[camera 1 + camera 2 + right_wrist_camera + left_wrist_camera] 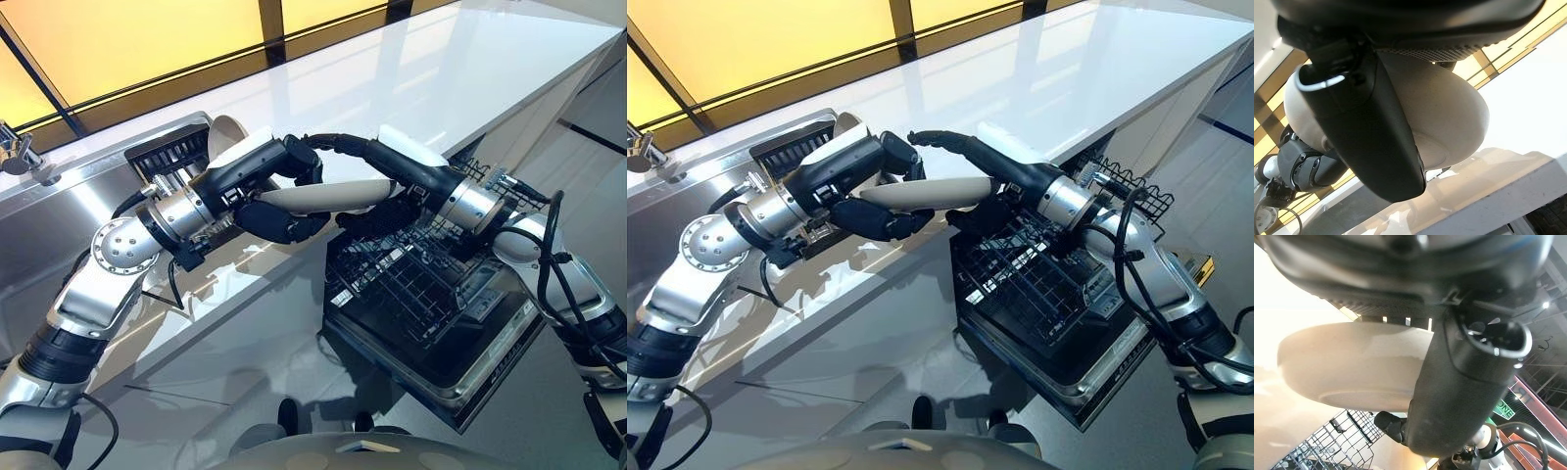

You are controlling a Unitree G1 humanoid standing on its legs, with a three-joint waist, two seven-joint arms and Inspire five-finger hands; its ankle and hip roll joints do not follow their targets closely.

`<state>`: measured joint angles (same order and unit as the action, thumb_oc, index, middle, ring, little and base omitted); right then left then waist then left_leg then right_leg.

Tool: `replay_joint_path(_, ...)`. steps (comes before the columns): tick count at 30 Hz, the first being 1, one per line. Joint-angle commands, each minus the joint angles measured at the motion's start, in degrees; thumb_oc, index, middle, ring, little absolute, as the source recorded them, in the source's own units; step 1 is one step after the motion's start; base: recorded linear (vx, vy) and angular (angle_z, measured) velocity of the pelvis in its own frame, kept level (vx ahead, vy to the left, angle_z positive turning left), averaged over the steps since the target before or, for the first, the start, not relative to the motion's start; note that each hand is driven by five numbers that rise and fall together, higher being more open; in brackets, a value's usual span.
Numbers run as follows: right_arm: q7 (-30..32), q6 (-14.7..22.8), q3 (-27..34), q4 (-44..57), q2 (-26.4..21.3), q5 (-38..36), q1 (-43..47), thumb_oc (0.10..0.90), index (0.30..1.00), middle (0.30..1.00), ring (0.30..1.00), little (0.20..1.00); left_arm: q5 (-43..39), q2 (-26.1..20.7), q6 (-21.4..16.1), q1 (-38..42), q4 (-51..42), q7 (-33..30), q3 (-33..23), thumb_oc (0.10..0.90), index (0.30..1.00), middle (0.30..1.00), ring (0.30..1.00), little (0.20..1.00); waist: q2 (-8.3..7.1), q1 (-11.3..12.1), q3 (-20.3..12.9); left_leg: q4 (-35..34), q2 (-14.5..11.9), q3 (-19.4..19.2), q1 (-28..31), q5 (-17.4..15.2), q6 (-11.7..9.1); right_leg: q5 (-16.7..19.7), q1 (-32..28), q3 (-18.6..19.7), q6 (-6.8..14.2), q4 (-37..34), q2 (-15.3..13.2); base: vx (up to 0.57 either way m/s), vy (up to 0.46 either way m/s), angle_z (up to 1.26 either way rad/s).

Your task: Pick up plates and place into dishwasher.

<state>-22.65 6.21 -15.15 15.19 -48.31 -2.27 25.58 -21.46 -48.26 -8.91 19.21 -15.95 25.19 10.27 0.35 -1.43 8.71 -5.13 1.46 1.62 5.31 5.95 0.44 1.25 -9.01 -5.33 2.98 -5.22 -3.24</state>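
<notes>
Table point(470, 69) lying white and glossy under amber windows point(127, 39) | sink rack point(171, 157) holding an upright plate point(223, 137) | dishwasher rack point(421, 284) standing pulled out below the table edge | beige plate point(328, 198) hanging edge-on between both hands above that rack | left hand point(269, 196) pinching its one end | right hand point(392, 181) open around the other

A long white countertop point(460, 69) runs beneath yellow-lit window panels point(127, 39); a stainless sink point(59, 211) with a chrome faucet point(20, 157) adjoins a dark dish rack point(171, 157).
</notes>
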Motion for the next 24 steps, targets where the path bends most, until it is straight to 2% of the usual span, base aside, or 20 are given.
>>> replay_joint_path(1,2.72,4.59,0.9,5.1,0.33,-4.75,8.64,0.1,0.3,0.3,0.3,0.2,-6.86,0.19,-5.53,9.46,0.37,0.17,-0.24,0.1,0.3,0.3,0.3,0.2,-0.67,-0.06,-4.33,0.12,3.21,-0.69,4.48,-8.67,2.42,-4.52,1.55,-0.13,-0.79,6.0,4.76,0.04,0.001,0.0)
replay_joint_path(7,5.74,4.16,1.71,4.18,1.09,-2.6,7.87,0.1,0.3,0.3,0.3,0.2,-5.55,0.91,-7.14,9.3,0.7,-2.75,-0.47,0.1,0.3,0.3,0.3,0.2,-0.81,0.1,-4.2,0.12,3.19,-0.65,4.21,-8.19,2.38,-4.2,1.6,-0.49,-0.89,5.97,4.77,0.0,0.0,0.0)
replay_joint_path(10,8.49,3.09,2.93,3.93,1.34,0.59,6.92,0.1,0.3,0.3,0.3,0.2,-0.45,1.13,-10.06,8.44,0.86,-9.72,-2.02,0.1,0.3,0.3,0.3,0.2,-0.82,0.2,-4.24,0.12,3.11,-0.66,4.1,-8.18,2.36,-4.34,1.7,-0.66,-0.97,6.1,4.75,0.0,0.0,0.0)
replay_joint_path(13,11.27,1.8,5.01,3.62,1.19,3.97,4.77,0.1,0.3,0.3,0.3,0.2,11.37,-0.36,-16.08,6.86,1.36,-21.17,-4.95,0.1,0.3,0.3,0.3,0.2,-0.9,0.42,-4.26,0.12,3.15,-0.52,4.11,-8.22,2.44,-4.54,1.7,-0.83,-1.0,6.24,4.77,0.0,0.0,0.0)
replay_joint_path(17,13.57,0.62,8.64,4.25,1.11,4.99,1.73,0.1,0.3,0.3,0.3,0.2,13.99,-0.7,-18.5,3.46,0.1,-23.83,-9.72,0.1,0.3,0.3,0.3,0.2,-1.04,0.84,-4.3,0.12,3.15,-0.1,3.9,-8.08,2.33,-4.45,1.73,-0.89,-1.11,6.04,4.84,0.0,-0.008,0.0)
replay_joint_path(18,14.29,0.82,9.03,4.27,1.33,5.71,1.31,0.1,0.3,0.3,0.3,0.2,14.67,-0.44,-18.59,2.72,-0.24,-24.17,-10.29,0.152,0.345,0.345,0.345,0.252,-1.03,0.91,-4.26,0.12,3.15,-0.03,3.87,-8.06,2.3,-4.44,1.74,-0.89,-1.11,6.05,4.86,0.0,0.0,0.0)
replay_joint_path(19,14.65,0.69,9.39,4.56,1.54,5.47,1.0,0.1,0.3,0.3,0.3,0.2,14.27,-0.31,-18.04,2.14,-0.57,-24.36,-10.72,0.152,0.345,0.345,0.345,0.252,-1.02,0.93,-4.24,0.12,3.15,0.04,3.87,-8.09,2.3,-4.47,1.75,-0.87,-1.11,6.08,4.91,0.0,0.0,0.0)
replay_joint_path(20,14.89,0.65,9.7,4.82,1.78,5.29,0.71,0.1,0.3,0.3,0.3,0.2,13.73,0.07,-17.23,1.73,-0.77,-23.92,-11.02,0.613,0.74,0.74,0.74,0.713,-0.98,0.91,-4.19,0.12,3.13,0.05,3.85,-8.06,2.28,-4.49,1.79,-0.88,-1.12,6.13,4.92,0.0,0.0,0.0)
replay_joint_path(21,15.39,0.85,9.86,4.87,1.99,5.47,0.6,0.1,0.3,0.3,0.3,0.2,13.22,0.37,-15.94,1.55,-0.83,-23.38,-11.11,0.8,0.9,0.9,0.9,0.9,-0.94,0.91,-4.16,0.12,3.1,0.04,3.83,-8.04,2.24,-4.51,1.82,-0.87,-1.14,6.15,4.94,-0.04,-0.011,0.0)
replay_joint_path(24,17.39,1.6,10.02,4.57,2.68,5.06,0.53,0.1,0.3,0.3,0.3,0.2,9.89,1.18,-10.84,1.2,-0.56,-20.55,-10.62,0.8,0.9,0.9,0.9,0.9,-0.76,1.01,-3.96,0.12,3.08,0.11,3.88,-8.02,2.16,-4.47,1.76,-1.05,-1.09,6.1,4.98,-0.04,-0.013,0.01)
